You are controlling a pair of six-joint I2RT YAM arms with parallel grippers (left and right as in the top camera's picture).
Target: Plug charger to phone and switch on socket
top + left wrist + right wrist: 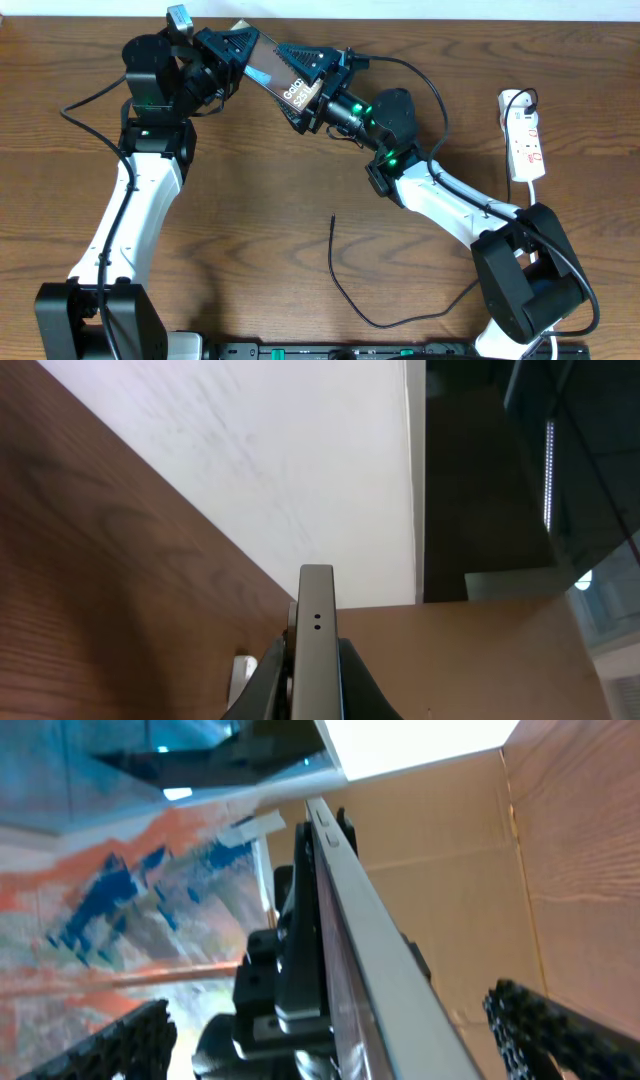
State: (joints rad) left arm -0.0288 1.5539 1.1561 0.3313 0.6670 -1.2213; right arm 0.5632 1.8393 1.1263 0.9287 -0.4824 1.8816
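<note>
The phone [283, 77], a dark slab with white lettering, is held in the air at the back of the table. My left gripper [236, 52] is shut on its left end. In the left wrist view the phone's grey edge [317, 622] stands between the jaws [316, 695]. My right gripper [318, 82] is open around the phone's right end. In the right wrist view its fingers [345, 1035] stand wide apart on either side of the phone's edge [372, 935]. The charger cable [345, 290] lies loose on the table with its tip [332, 216] free. The socket [525, 140] lies at the right edge.
The table is brown wood [260, 230]. The black cord in the socket loops at its far end [515, 98]. A black cable [425, 85] arcs from the right arm. A brown cardboard panel [470, 870] and a white wall [270, 470] stand behind the table.
</note>
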